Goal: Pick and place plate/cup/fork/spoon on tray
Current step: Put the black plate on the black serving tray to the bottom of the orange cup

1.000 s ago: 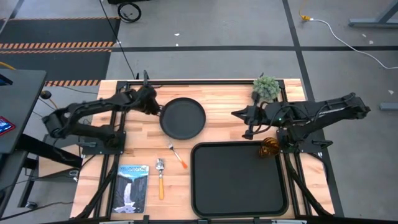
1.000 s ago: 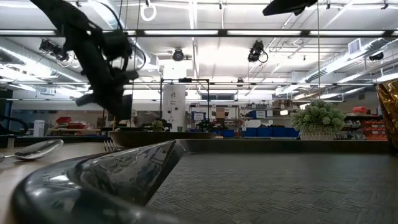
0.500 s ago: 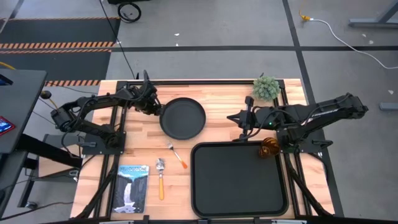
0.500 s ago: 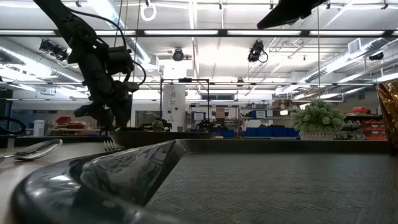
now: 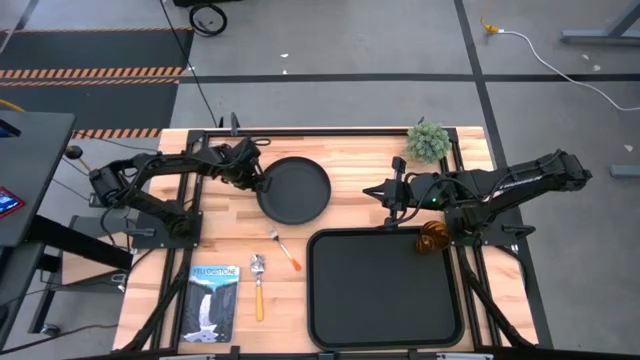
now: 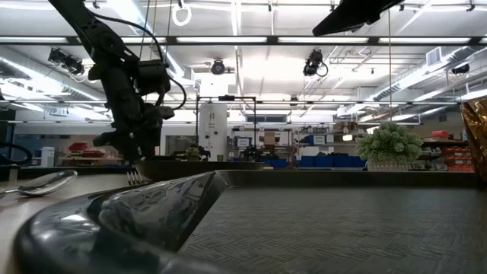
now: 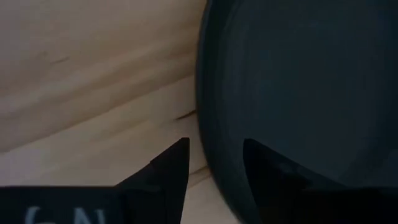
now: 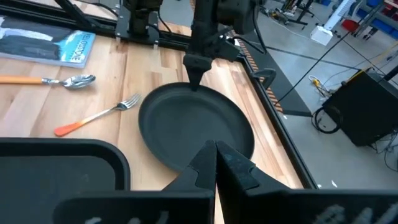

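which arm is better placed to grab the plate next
Left, probably. The left gripper is already at the plate's rim, fingers open and straddling the edge in the left wrist view. The right gripper is shut and hovers apart from it, near the tray.

Even, bright overhead light is falling on the table (image 5: 350, 170), leaving only soft, short shadows under both arms. In the low view, ceiling strip lights (image 6: 228, 39) are blowing out to white, and their glare is streaking across the near rim of the tray (image 6: 152, 213), which is lying blurred close to the lens. Just ahead of the left gripper (image 7: 214, 152), the plate (image 7: 298, 93) is showing matte, with faint sheen along its rim, while the fingers (image 7: 171, 168) are reading as soft dark silhouettes. In the right wrist view, the right gripper (image 8: 216, 162) is looming blurred, and the plate beyond it is staying sharp.
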`<state>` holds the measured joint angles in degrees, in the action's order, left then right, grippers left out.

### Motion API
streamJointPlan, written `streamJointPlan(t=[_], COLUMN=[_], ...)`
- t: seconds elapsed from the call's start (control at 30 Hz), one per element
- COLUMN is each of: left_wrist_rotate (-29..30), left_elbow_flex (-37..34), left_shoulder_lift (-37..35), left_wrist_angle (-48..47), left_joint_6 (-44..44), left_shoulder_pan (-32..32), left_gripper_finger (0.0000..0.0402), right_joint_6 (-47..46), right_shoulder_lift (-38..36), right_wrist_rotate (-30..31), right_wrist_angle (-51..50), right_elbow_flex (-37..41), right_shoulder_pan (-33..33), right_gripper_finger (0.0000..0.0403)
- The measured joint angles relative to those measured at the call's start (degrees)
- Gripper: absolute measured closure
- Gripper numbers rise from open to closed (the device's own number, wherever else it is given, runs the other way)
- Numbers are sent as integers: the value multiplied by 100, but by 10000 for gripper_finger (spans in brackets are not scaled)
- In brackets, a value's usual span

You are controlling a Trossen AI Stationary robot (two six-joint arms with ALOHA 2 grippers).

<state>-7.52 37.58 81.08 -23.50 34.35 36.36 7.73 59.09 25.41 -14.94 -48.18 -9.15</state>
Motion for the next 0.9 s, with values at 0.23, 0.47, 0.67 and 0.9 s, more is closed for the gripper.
streamJointPlan(t=[0.23,0.47,0.67,0.9], left_wrist_rotate=[106,136,224,201], left_elbow_flex=[0,0,11,124], left_shoulder_lift=[34,337,356,338], left_wrist_angle=[-36,9,293,297], left_joint_6=[59,152,406,429], left_shoulder_pan=[-55,-238,-324,-310], left_gripper_finger=[282,331,388,391], right_joint_6=[0,0,35,91], right_shoulder_lift=[0,0,0,0], right_wrist_rotate=[-1,-2,-5,-8], right_wrist_angle=[36,153,208,159], right_elbow_flex=[0,0,0,0], right_shoulder_pan=[0,0,0,0], right_gripper_finger=[394,394,394,394])
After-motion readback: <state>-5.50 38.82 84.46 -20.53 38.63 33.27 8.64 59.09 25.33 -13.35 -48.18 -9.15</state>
